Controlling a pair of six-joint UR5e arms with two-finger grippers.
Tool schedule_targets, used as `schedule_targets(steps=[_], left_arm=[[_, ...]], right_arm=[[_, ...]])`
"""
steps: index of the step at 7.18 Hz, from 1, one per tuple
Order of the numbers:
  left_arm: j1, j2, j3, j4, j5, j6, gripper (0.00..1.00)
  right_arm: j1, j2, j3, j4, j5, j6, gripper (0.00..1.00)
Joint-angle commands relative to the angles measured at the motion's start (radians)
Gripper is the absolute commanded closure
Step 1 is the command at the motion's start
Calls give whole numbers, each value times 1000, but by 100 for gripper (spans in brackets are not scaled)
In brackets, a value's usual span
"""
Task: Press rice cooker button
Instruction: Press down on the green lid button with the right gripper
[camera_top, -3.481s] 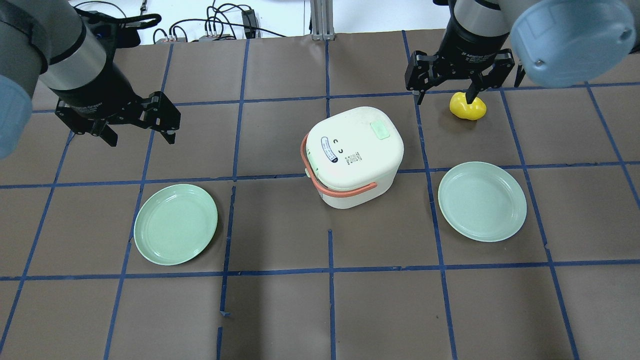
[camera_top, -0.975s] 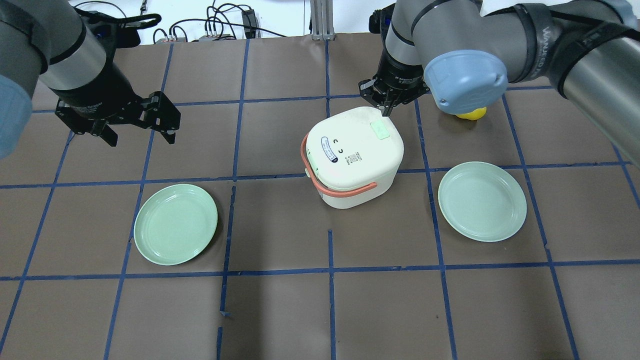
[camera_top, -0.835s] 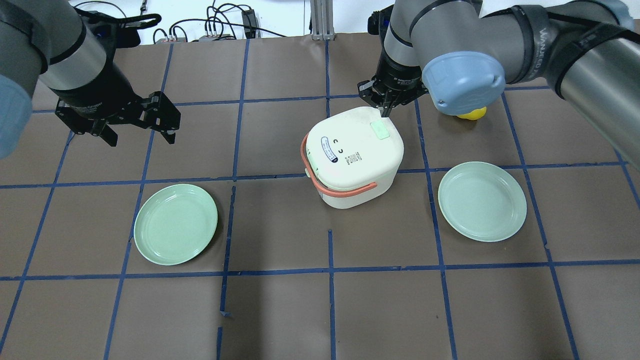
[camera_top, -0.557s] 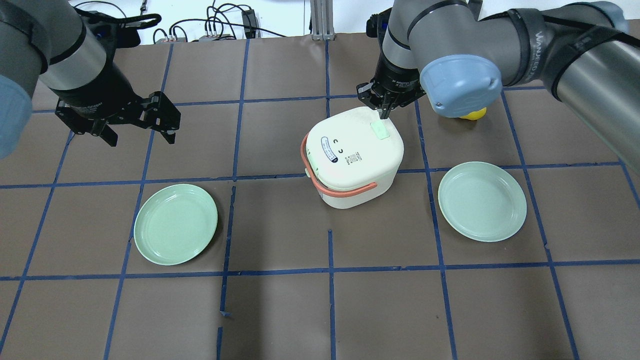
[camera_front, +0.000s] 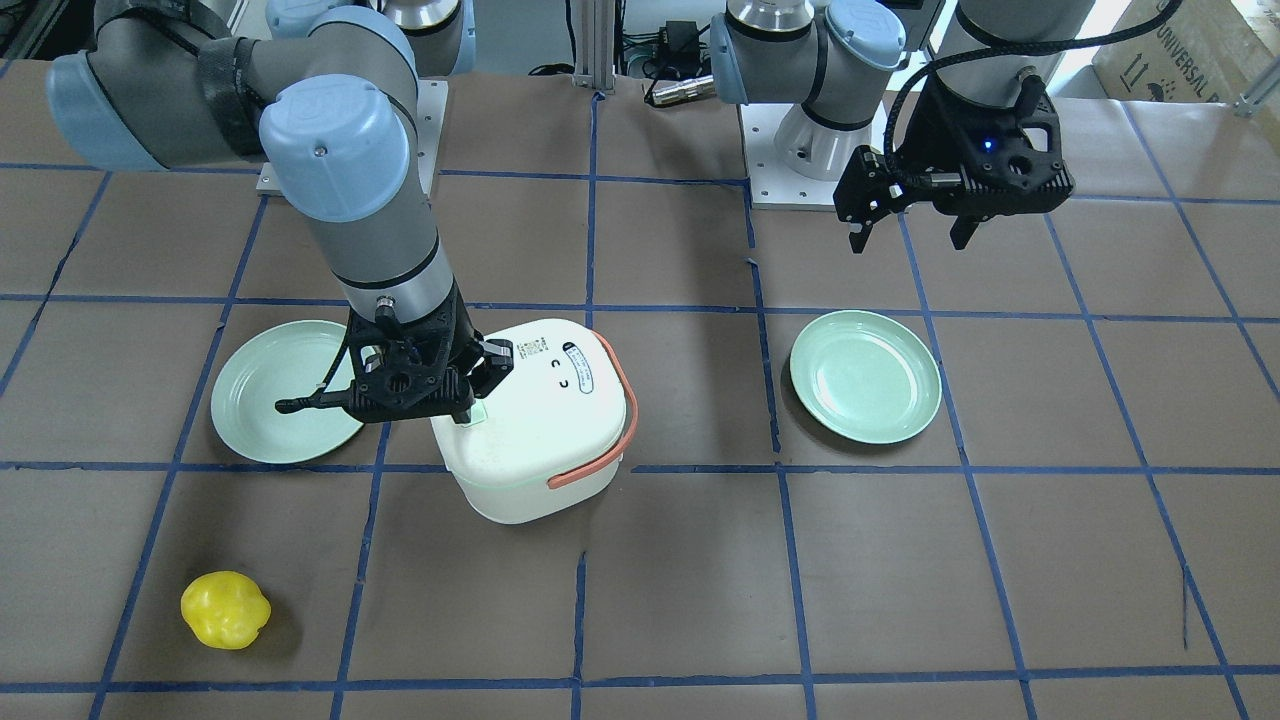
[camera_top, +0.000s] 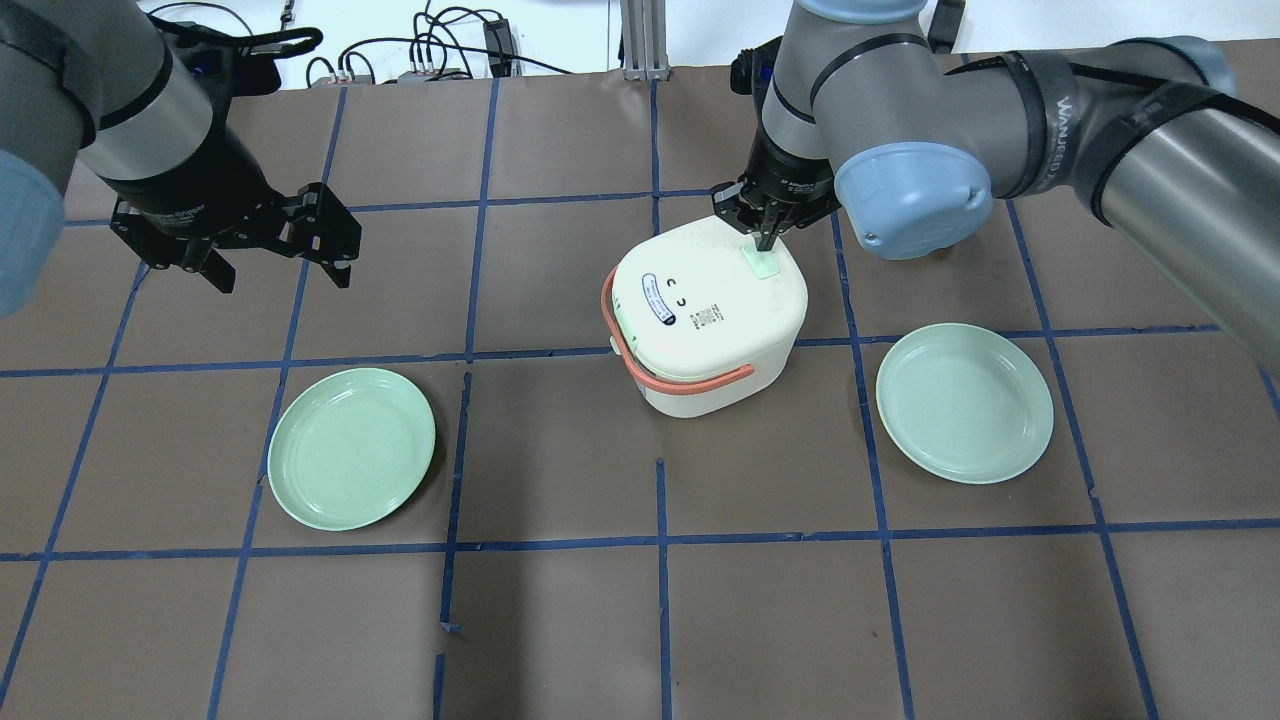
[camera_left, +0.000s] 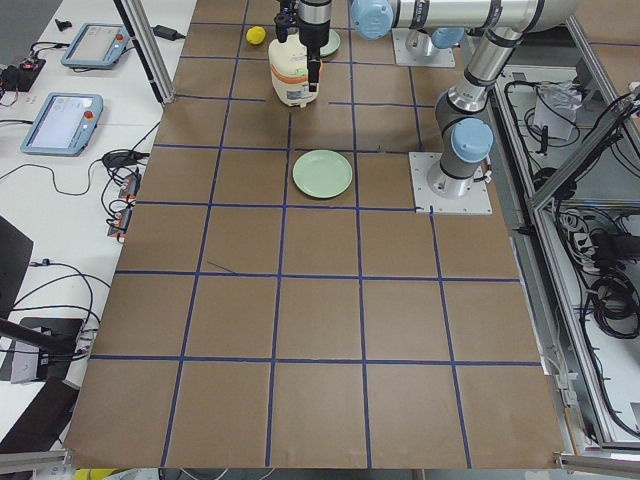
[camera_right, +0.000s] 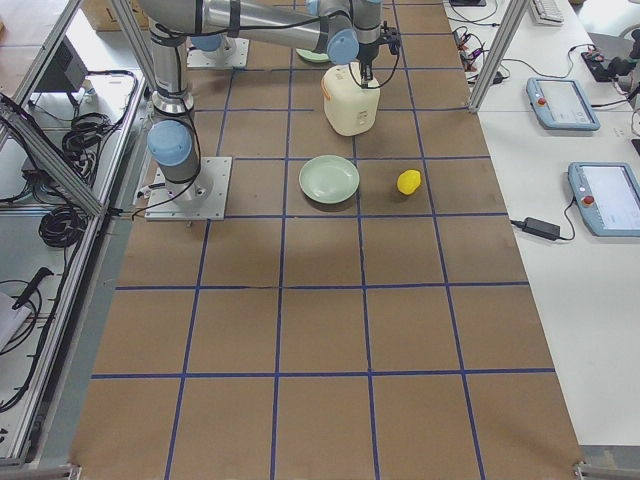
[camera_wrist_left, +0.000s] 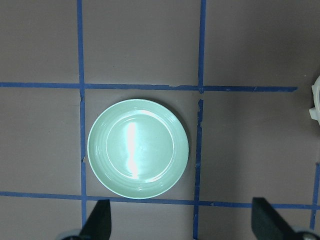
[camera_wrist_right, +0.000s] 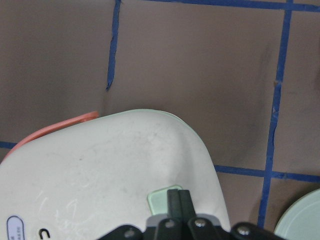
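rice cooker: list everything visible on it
The rice cooker is a cream-white, rounded-square box, plastic by the look, with faint scuffs on top. It stands upright near the middle of the table, lid closed. A coral handle lies folded down around its upper edge. The lid carries a blue-rimmed oval label and a pale green button near one corner. The right gripper, shut, has its tips on that button; nothing else touches it.
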Motion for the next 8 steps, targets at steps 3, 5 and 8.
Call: schedule_targets(steps=[3, 5, 8], left_arm=[[0, 0, 0, -2, 0, 0, 0], [0, 0, 0, 0, 0, 0, 0], [0, 0, 0, 0, 0, 0, 0]], right_arm=[[8, 6, -1, -3, 0, -1, 94], [8, 9, 2, -3, 0, -2, 94], [8, 14, 4, -5, 0, -4, 94]])
